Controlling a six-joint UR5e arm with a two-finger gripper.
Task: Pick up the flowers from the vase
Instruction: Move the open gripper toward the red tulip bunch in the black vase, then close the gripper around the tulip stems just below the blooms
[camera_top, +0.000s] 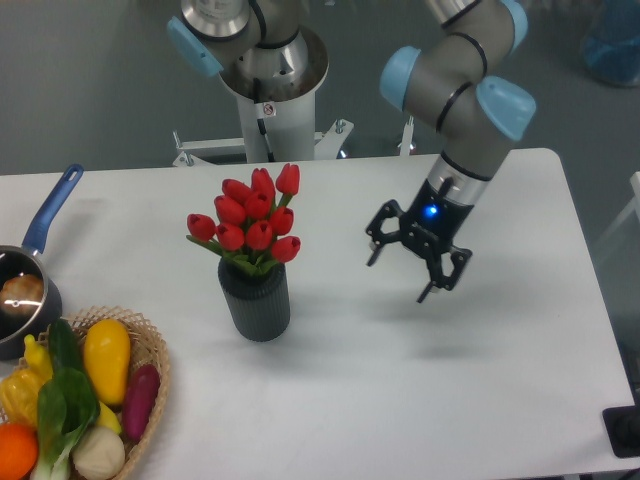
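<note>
bench (400, 400): big white top, everything sits on it
arm (460, 90): grey with light blue joint caps, reaches in from the top right and bends down over the right half of the bench
basket (149, 345): wicker, bottom left corner, packed with veggies (105, 360) (yellow, purple, green, an orange one at the edge)
pan (25, 290): dark, blue handle pointing up and back, far left, just behind the basket
vase (256, 300): dark grey ribbed cylinder, upright, left of centre
flowers (255, 222): red tulips with green leaves, sitting in the vase, untouched
hand (405, 278): black, blue light glowing on the wrist, fingers spread wide and holding nothing, up off the bench, to the right of the flowers with a clear gap between them
</note>
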